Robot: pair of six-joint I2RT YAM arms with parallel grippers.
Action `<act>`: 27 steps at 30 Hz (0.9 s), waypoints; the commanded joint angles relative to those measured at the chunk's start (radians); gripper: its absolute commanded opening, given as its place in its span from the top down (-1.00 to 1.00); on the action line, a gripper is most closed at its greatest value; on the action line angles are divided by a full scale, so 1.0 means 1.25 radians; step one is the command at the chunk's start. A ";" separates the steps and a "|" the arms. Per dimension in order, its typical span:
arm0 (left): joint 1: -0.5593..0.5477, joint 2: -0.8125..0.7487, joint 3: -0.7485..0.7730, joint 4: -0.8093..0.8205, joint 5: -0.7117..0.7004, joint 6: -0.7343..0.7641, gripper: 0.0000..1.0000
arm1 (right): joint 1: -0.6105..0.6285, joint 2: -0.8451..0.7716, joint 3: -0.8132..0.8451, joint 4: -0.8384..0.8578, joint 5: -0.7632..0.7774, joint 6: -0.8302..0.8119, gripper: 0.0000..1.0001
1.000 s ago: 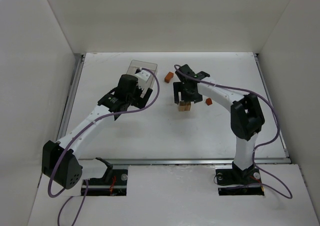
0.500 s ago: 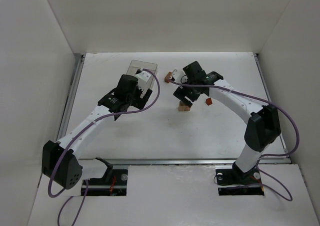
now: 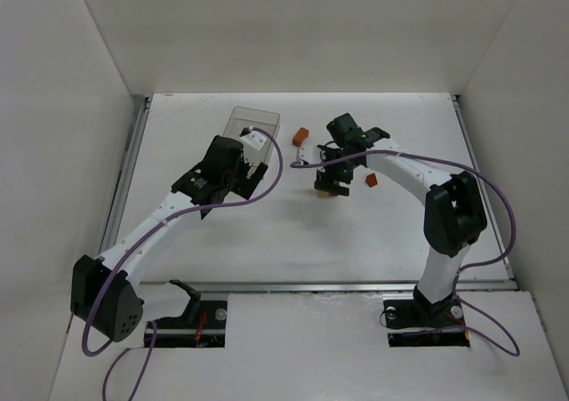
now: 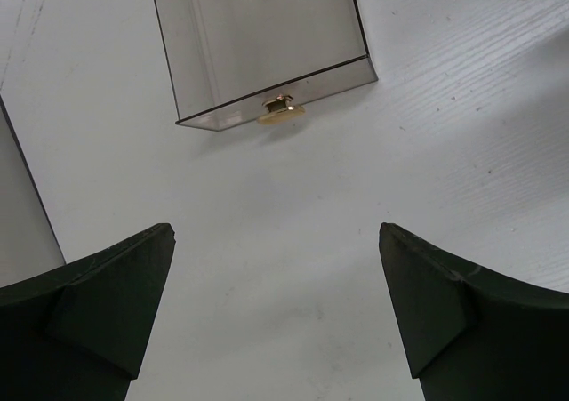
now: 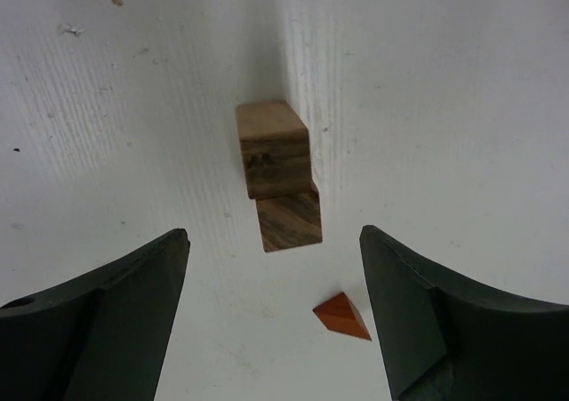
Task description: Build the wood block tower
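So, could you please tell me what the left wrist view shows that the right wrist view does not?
Only the left wrist view: the clear plastic rectangular box with a small brass-coloured latch on its near edge, ahead of the open left gripper. Only the right wrist view: two tan wooden blocks set against each other and a small reddish-orange wedge lying apart from them, ahead of the open right gripper. Both: the white table, and dark fingers spread wide, gripping nothing.

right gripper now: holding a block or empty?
Open, empty. Right wrist view: right gripper fingers wide apart, nothing between them; tan blocks sit on the table beyond.
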 commanded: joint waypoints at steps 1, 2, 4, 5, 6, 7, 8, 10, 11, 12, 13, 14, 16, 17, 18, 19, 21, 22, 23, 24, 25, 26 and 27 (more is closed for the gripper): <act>-0.002 -0.031 -0.007 0.003 -0.015 0.018 -0.98 | 0.002 0.023 0.021 -0.036 -0.078 -0.102 -0.65; -0.002 -0.031 -0.007 0.003 -0.015 0.018 -0.98 | 0.002 0.023 0.021 -0.046 -0.094 -0.113 -0.65; -0.002 -0.024 -0.007 0.003 -0.015 0.018 -0.98 | 0.002 0.033 0.032 -0.036 -0.113 -0.113 -0.65; -0.002 -0.024 -0.007 0.003 -0.015 0.018 -0.98 | 0.002 0.040 0.032 -0.028 -0.113 -0.113 -0.65; -0.002 -0.024 -0.007 0.003 -0.015 0.018 -0.98 | 0.002 0.040 0.032 -0.019 -0.113 -0.113 -0.65; -0.002 -0.024 -0.007 0.003 -0.015 0.018 -0.98 | 0.002 0.040 0.032 -0.002 -0.113 -0.113 -0.65; -0.002 -0.016 -0.007 0.003 -0.015 0.018 -0.98 | 0.002 0.049 0.032 -0.002 -0.099 -0.113 -0.65; -0.002 -0.016 -0.007 0.003 -0.015 0.018 -0.98 | 0.002 0.049 0.032 -0.002 -0.088 -0.113 -0.65; -0.002 -0.016 -0.007 0.003 -0.022 0.018 -0.98 | 0.002 0.059 0.032 -0.002 -0.088 -0.113 -0.65; -0.002 -0.016 -0.007 0.003 -0.022 0.018 -0.98 | 0.002 0.059 0.032 0.007 -0.088 -0.113 -0.65; -0.002 -0.016 -0.007 0.003 -0.022 0.018 -0.98 | 0.002 0.067 0.032 0.019 -0.088 -0.113 -0.65; -0.002 -0.016 -0.007 0.003 -0.022 0.018 -0.98 | 0.002 0.067 0.032 0.019 -0.088 -0.113 -0.65; -0.002 -0.016 -0.007 0.003 -0.022 0.018 -0.98 | 0.002 0.076 0.032 0.030 -0.069 -0.113 -0.63; -0.002 -0.016 -0.015 0.003 -0.022 0.018 -0.98 | 0.002 0.076 0.032 0.030 -0.069 -0.113 -0.63; -0.002 -0.016 -0.015 0.003 -0.022 0.018 -0.98 | 0.002 0.083 0.032 0.039 -0.069 -0.113 -0.63; -0.002 -0.016 -0.015 0.003 -0.022 0.018 -0.98 | 0.002 0.083 0.040 0.039 -0.069 -0.113 -0.63; -0.002 -0.016 -0.015 0.003 -0.022 0.018 -0.98 | 0.002 0.083 0.040 0.050 -0.076 -0.113 -0.63; -0.002 -0.016 -0.015 0.003 -0.022 0.018 -0.98 | 0.002 0.091 0.040 0.057 -0.076 -0.113 -0.61; -0.002 -0.016 -0.015 0.003 -0.022 0.018 -0.98 | 0.002 0.091 0.040 0.057 -0.069 -0.113 -0.61; -0.002 -0.016 -0.015 0.003 -0.022 0.018 -0.98 | 0.002 0.091 0.047 0.057 -0.058 -0.113 -0.58; -0.002 -0.016 -0.015 0.003 -0.022 0.018 -0.98 | 0.002 0.099 0.047 0.057 -0.058 -0.113 -0.58; -0.002 -0.016 -0.015 0.003 -0.022 0.018 -0.98 | 0.002 0.099 0.047 0.057 -0.058 -0.113 -0.55; -0.002 -0.016 -0.022 0.003 -0.022 0.018 -0.98 | 0.002 0.099 0.047 0.057 -0.058 -0.113 -0.55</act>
